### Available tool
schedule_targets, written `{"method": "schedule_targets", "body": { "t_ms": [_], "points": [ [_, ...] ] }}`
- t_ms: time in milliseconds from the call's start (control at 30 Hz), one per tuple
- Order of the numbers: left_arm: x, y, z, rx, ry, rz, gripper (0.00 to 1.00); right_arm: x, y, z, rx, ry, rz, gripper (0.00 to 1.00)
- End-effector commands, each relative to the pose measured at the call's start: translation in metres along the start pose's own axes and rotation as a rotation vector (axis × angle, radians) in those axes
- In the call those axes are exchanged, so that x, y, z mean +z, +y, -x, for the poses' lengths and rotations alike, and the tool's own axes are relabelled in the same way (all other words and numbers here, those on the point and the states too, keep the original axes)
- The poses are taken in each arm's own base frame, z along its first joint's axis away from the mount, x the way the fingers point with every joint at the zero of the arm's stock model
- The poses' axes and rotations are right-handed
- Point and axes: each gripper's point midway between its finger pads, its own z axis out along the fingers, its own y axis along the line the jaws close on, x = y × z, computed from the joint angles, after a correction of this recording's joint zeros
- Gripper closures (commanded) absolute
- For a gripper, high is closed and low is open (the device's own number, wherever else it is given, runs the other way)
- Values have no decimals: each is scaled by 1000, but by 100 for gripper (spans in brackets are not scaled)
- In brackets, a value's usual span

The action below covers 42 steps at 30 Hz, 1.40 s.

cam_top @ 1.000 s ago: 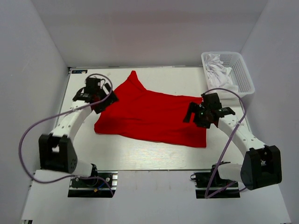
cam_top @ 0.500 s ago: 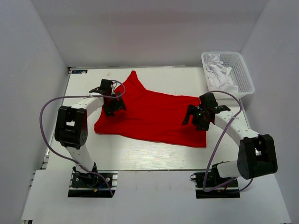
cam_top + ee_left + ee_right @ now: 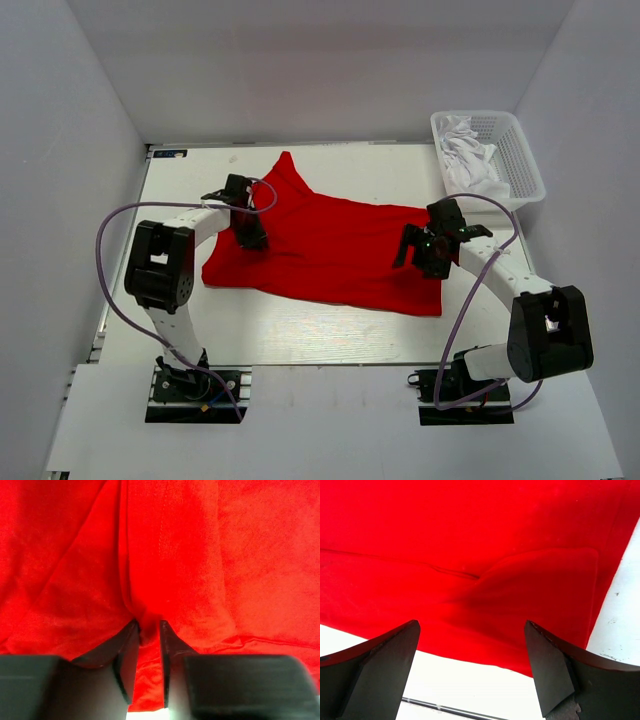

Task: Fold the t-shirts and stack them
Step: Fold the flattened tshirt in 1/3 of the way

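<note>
A red t-shirt (image 3: 330, 250) lies spread flat across the white table (image 3: 300, 335), one sleeve pointing toward the back. My left gripper (image 3: 250, 238) sits on the shirt's left part. In the left wrist view its jaws (image 3: 148, 625) are pinched together on a raised ridge of the red t-shirt (image 3: 200, 555). My right gripper (image 3: 420, 252) hovers at the shirt's right edge. In the right wrist view that gripper (image 3: 471, 626) stands wide open over the red t-shirt (image 3: 470, 540), above a folded-over flap and the hem, with nothing between its fingers.
A white plastic basket (image 3: 522, 160) at the back right corner holds white clothes (image 3: 468, 160). Grey walls enclose the table on three sides. Purple cables loop from both arms.
My left arm swung right onto the shirt's left part and its jaws closed on a fold of fabric. The right gripper shifted slightly and stayed open.
</note>
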Motion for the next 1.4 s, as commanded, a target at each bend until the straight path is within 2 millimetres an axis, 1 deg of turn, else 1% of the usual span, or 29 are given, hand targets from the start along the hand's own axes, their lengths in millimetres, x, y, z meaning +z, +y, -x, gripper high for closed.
{"method": "schedule_targets", "body": {
  "t_ms": [0, 33, 67, 133, 200, 233, 300, 367, 400, 533, 567, 600, 633, 667, 700, 767, 800, 833, 867, 900, 933, 1000, 1067, 1167, 1200, 1233, 1300, 1333, 1367],
  "points": [
    [-2, -11, 3, 15, -9, -17, 74, -4, -3, 9, -3, -21, -23, 10],
    [-3, -12, 7, 16, -23, -12, 77, -4, -3, 9, 1, -24, -25, 10],
    [-4, -11, 5, 15, -15, -7, 88, -5, -3, 10, -2, -25, -24, 10],
    [-7, -11, 13, 8, -46, 6, 100, -5, -3, 10, 0, -26, -22, 10],
    [-15, -14, 17, 10, -66, -6, 100, -5, -2, 9, 0, -25, -18, 10],
    [-14, -19, 17, 20, -74, -16, 100, -4, -2, 8, -1, -24, -16, 10],
    [-24, -33, 29, 30, -124, -77, 100, -4, -3, 8, 2, -26, -19, 10],
    [-25, -40, 34, 36, -143, -107, 100, -4, -3, 8, 0, -25, -19, 10],
    [-28, -48, 41, 42, -161, -140, 100, -4, -3, 8, 3, -29, -21, 10],
    [-24, -71, 52, 64, -163, -214, 100, -6, -4, 10, 5, -44, -24, 10],
    [-18, -75, 49, 71, -145, -219, 100, -6, -3, 11, 6, -46, -22, 10],
    [-21, -83, 59, 76, -169, -235, 100, -6, -3, 12, 10, -49, -24, 10],
    [-20, -85, 63, 77, -173, -237, 100, -6, -3, 13, 8, -54, -23, 10],
    [-13, -89, 62, 83, -163, -237, 100, -6, -3, 14, 9, -58, -22, 10],
    [-15, -96, 73, 87, -183, -250, 100, -6, -3, 14, 8, -57, -22, 10],
    [-10, -103, 76, 95, -178, -252, 100, -5, -3, 14, 10, -55, -25, 10],
    [-13, -115, 84, 106, -192, -267, 100, -5, -3, 15, 10, -57, -26, 10],
    [2, -109, 78, 97, -145, -236, 81, -6, -3, 17, 12, -62, -26, 10],
    [5, -106, 81, 100, -139, -207, 64, -6, -3, 17, 13, -64, -26, 10],
    [0, -112, 92, 114, -157, -206, 41, -7, -3, 18, 9, -69, -30, 10],
    [4, -108, 89, 113, -140, -161, 1, -9, -2, 20, 6, -77, -29, 10],
    [-1, -109, 96, 125, -166, -148, 0, -13, -1, 24, 1, -97, -29, 10],
    [-18, -110, 102, 141, -201, -144, 0, -15, -1, 25, -7, -104, -29, 10],
    [-31, -107, 103, 162, -250, -148, 0, -17, 1, 27, -14, -115, -21, 10],
    [-50, -111, 105, 166, -283, -169, 0, -18, 2, 25, -18, -115, -14, 10],
    [-49, -100, 98, 170, -287, -141, 0, -18, 2, 26, -20, -115, -12, 10],
    [-58, -89, 92, 164, -305, -110, 0, -20, 1, 23, -21, -114, -13, 10],
    [-65, -76, 84, 145, -324, -75, 0, -20, 1, 22, -24, -113, -12, 10],
    [-68, -70, 81, 142, -339, -62, 0, -22, 2, 22, -25, -122, -6, 10]
  ]
}}
